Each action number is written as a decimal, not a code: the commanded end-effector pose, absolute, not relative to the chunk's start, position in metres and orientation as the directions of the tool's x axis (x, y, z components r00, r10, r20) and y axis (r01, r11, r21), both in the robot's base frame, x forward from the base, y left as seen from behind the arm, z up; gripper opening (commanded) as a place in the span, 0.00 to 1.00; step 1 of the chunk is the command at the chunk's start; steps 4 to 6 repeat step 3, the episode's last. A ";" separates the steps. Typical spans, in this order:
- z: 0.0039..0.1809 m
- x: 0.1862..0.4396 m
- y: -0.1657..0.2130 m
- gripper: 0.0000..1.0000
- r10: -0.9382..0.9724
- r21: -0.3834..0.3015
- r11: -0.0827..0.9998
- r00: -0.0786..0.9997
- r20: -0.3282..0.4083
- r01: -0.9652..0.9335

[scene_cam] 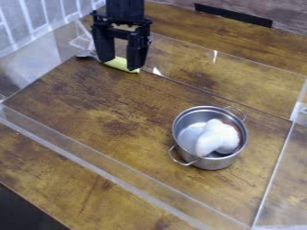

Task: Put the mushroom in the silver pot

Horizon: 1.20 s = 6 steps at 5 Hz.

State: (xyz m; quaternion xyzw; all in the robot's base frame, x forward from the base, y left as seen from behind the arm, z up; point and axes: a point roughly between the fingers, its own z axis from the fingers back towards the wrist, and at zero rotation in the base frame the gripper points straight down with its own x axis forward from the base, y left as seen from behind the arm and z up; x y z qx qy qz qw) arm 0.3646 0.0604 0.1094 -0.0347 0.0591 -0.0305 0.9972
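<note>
White mushroom (214, 138) sits inside the silver pot (189, 118), near right; the black gripper (121, 65) hangs far left, well apart, fingertips pointing down. Its opening and any hold are unclear. The mushroom seems already placed.

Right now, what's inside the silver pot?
The silver pot holds a rounded white thing, likely the mushroom, with a bit of something reddish beside it. Whatever lies beneath them on the pot's bottom is covered.
</note>
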 end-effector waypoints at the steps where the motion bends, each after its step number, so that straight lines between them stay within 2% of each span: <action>1: 0.127 0.364 0.069 1.00 -0.095 -0.047 0.995 0.994 -0.059 0.093; 2: 0.126 0.363 0.068 1.00 -0.132 -0.041 0.991 0.990 -0.054 0.130; 3: 0.135 0.367 0.072 1.00 -0.065 -0.044 0.997 0.997 -0.049 0.063; 6: 0.135 0.367 0.072 1.00 -0.065 -0.044 0.997 0.997 -0.049 0.063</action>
